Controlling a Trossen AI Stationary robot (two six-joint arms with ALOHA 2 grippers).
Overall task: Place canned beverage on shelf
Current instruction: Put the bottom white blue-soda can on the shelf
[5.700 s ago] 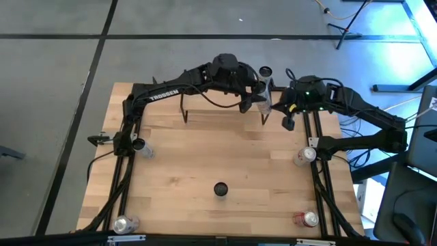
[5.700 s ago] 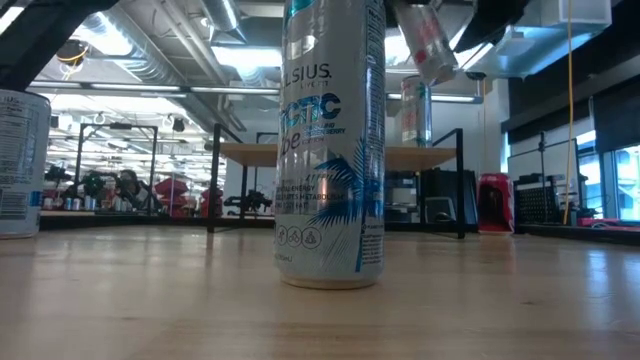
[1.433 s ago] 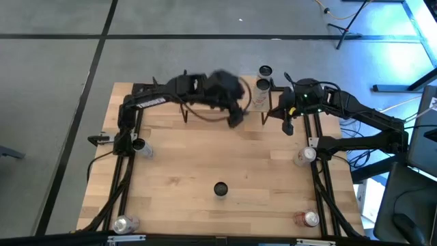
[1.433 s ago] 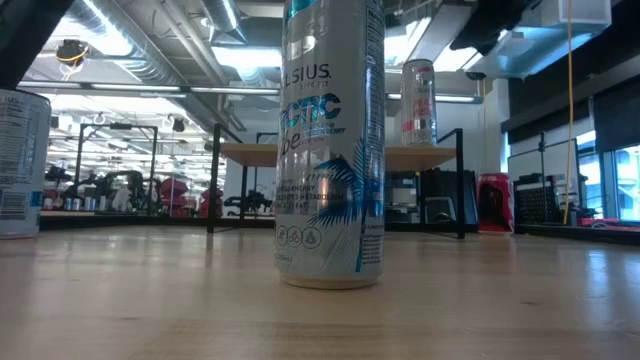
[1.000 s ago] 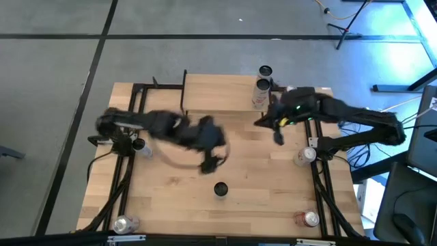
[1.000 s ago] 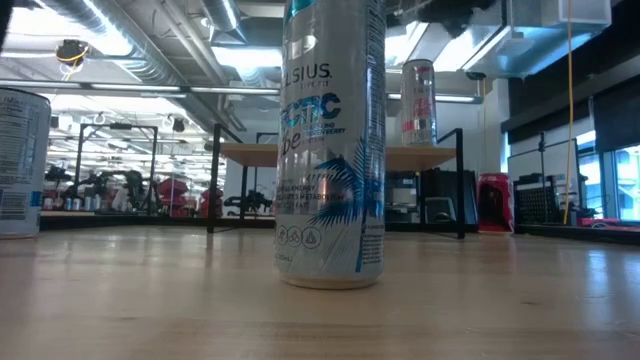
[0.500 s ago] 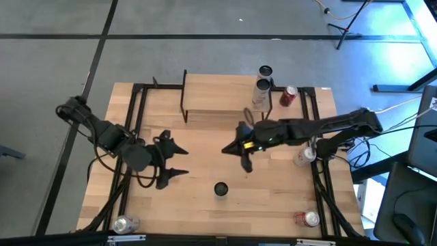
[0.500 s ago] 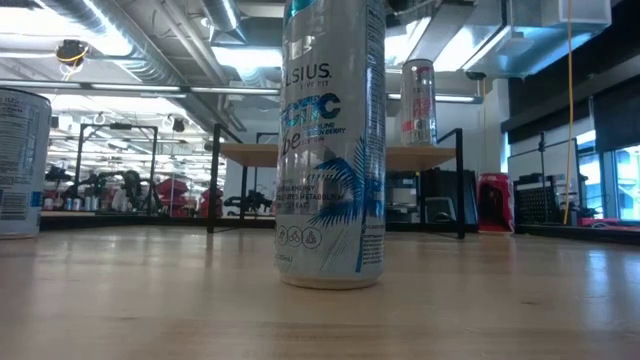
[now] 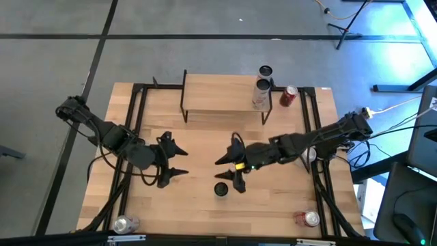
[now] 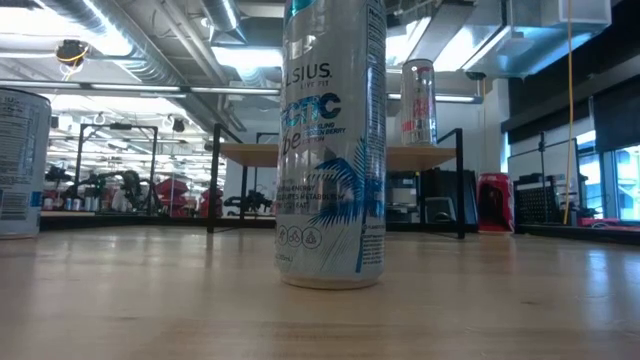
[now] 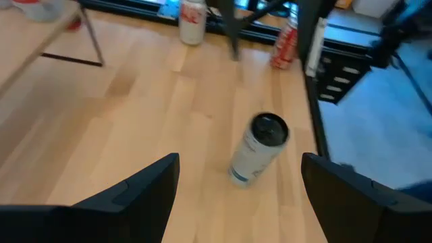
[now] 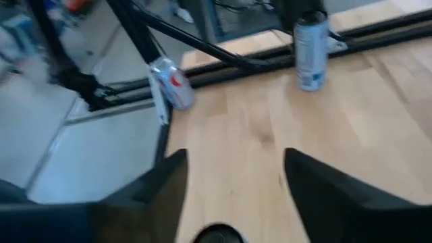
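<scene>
A tall white-and-blue beverage can (image 9: 220,189) stands upright on its base at the table's middle, near the front; it also fills the low view (image 10: 330,140). My right gripper (image 9: 230,173) hovers open just over its far side, and the can's dark top (image 12: 219,235) shows between the fingers, untouched. My left gripper (image 9: 175,160) stands open to the can's left, pointing at the can (image 11: 258,150). The shelf (image 9: 218,92) stands at the table's far side, with a pale can (image 9: 259,96) upright on its right end (image 10: 418,102).
A dark-topped can (image 9: 265,71) stands behind the shelf. A red can (image 9: 288,96) lies to the shelf's right. More cans sit at the near left corner (image 9: 123,223) and the near right corner (image 9: 307,219). Black frame rails run along both table sides.
My right gripper has travelled from beside the shelf toward the table's near edge, over to the middle can, and has opened. My left gripper swung from the shelf's right end toward the left edge and then kept still. The pale can it held has been set down on the shelf.
</scene>
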